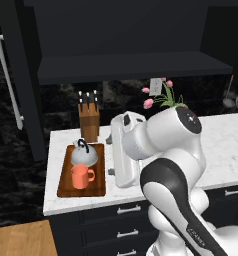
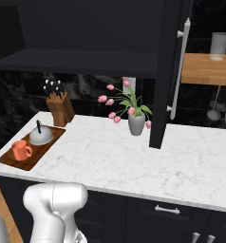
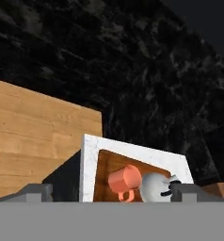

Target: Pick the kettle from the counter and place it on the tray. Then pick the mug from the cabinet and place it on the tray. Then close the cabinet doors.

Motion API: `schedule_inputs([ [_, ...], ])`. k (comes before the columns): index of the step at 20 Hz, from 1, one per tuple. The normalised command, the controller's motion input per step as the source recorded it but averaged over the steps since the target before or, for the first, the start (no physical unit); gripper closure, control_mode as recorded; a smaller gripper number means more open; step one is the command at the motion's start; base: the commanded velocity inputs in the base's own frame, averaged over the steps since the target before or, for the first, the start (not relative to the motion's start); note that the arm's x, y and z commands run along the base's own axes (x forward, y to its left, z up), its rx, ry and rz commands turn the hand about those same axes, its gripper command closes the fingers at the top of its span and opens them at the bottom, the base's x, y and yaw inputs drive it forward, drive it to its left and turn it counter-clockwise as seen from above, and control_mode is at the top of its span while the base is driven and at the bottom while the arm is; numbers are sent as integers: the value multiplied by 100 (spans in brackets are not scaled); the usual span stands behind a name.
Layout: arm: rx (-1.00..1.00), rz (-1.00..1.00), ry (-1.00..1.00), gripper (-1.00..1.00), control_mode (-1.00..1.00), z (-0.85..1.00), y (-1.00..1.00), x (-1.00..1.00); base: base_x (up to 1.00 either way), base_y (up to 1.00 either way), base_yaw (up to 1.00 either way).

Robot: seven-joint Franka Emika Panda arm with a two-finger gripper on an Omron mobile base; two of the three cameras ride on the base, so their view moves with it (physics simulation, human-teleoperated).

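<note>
- Looking at the left base view, you see the tray [image 1: 66, 186] lying at the left end of the counter [image 1: 226, 145], with the kettle [image 1: 84, 155] on its far half and the mug [image 1: 81, 176] on its near half, just in front of the kettle. A knife block [image 1: 89, 121] stands upright just behind the tray. The cabinet [image 1: 126, 67] above has a bare dark shelf, and its left door [image 1: 21, 90] stands swung out, bar handle [image 1: 7, 75] towards you. The white arm [image 1: 166, 165] rises to the right of the tray; pink flowers [image 1: 158, 95] show behind it.
- In the right base view you see the tray [image 2: 32, 159] at the counter's [image 2: 134, 156] left end, with the mug [image 2: 21, 150] on its near end and the kettle [image 2: 41, 135] beyond. The knife block [image 2: 59, 108] stands behind. A grey vase of flowers [image 2: 136, 122] sits mid-counter. The right door [image 2: 169, 71] stands open, edge-on.
- In the hand view you see the gripper [image 3: 109, 192] with its two finger tips [image 3: 36, 192] spread wide apart and nothing between them. Beyond lie the tray [image 3: 107, 164], mug [image 3: 124, 181] and kettle [image 3: 154, 187], the last two side by side. Wooden floor [image 3: 34, 136] shows at left.
</note>
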Motion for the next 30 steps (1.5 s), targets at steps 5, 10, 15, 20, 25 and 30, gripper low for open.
schedule_inputs([
  [5,-12,27,-30,-100,-100,18,6,-28,0,0,0],
  [10,-10,28,-29,-100,-100,18,15,-20,0,0,0],
  [15,-2,30,-30,-100,-100,24,16,-29,0,0,0],
  [20,0,20,-22,-100,-100,26,27,-25,0,0,0],
  [25,0,4,-5,-100,-100,35,44,-20,0,0,0],
  [30,2,0,-2,-100,-100,34,41,-26,0,0,0],
])
